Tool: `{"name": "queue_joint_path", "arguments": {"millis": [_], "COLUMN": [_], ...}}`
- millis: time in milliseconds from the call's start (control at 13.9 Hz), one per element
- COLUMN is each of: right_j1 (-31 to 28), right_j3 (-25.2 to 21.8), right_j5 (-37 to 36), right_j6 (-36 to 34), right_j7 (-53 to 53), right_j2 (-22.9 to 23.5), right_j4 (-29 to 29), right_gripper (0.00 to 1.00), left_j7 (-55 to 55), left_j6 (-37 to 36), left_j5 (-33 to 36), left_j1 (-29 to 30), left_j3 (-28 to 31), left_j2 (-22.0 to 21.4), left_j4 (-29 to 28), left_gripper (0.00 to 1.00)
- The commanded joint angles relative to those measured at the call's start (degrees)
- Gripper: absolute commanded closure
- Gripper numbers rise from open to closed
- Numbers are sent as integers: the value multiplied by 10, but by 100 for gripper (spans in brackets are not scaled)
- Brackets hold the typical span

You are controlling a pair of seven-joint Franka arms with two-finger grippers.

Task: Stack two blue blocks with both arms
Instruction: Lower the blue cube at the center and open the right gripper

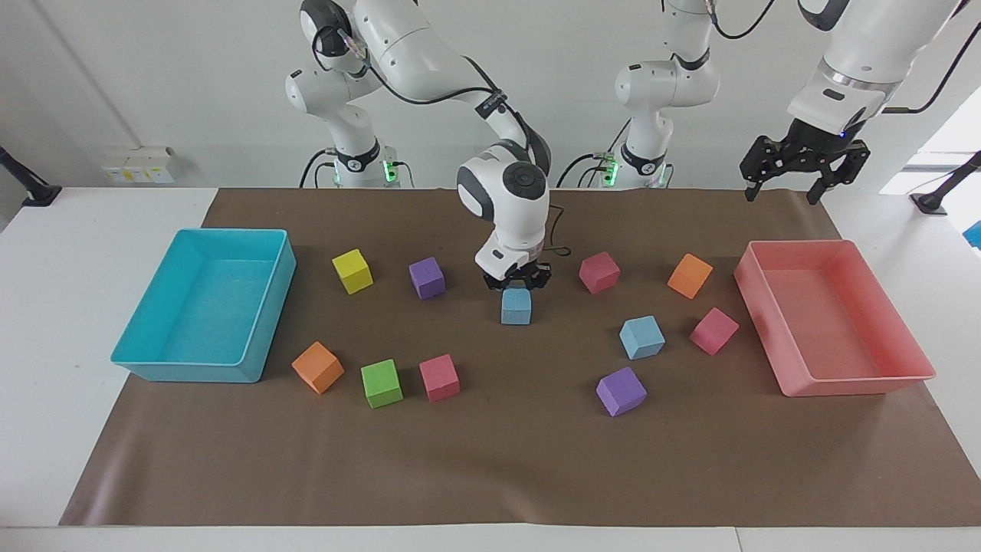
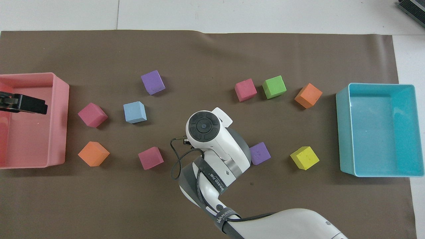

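One blue block [image 1: 516,307] is in my right gripper [image 1: 517,286], which is shut on its top at the middle of the brown mat. The block is low, at or just above the mat. In the overhead view the right arm's wrist [image 2: 203,127] hides this block. The second blue block [image 1: 641,337] lies free on the mat toward the left arm's end, also in the overhead view [image 2: 134,112]. My left gripper [image 1: 805,170] is open and raised over the pink tray, also in the overhead view [image 2: 25,103]. It waits there.
A turquoise tray [image 1: 184,373] stands at the right arm's end, a pink tray [image 1: 851,383] at the left arm's end. Yellow [image 1: 352,271], purple [image 1: 427,277], pink [image 1: 598,272], orange [image 1: 690,275] and green [image 1: 382,382] cubes lie scattered on the mat.
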Motion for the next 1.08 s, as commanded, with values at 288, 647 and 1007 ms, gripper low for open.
{"name": "queue_joint_path", "arguments": {"millis": [288,647,1007], "right_j1": [-11,-10,-18], "right_j3": [5,5,2], "right_j5": [-13,-13,-11], "right_j6": [12,9,1], "right_j7": [-14,-18,-14], "right_j2": [-21,-24,-54], "right_j4": [-29,-30,-27], "right_gripper": [65,0,0], "left_j7": [4,2,-3], "left_j6": [-6,-10,-19], "left_j5": [-4,-4,-4], "left_j1": [8,5,-3], "left_j3": [-4,-5,-11], "left_j2": [-7,-7,-8], "left_j4": [-4,-4,-5], "left_gripper": [0,0,0]}}
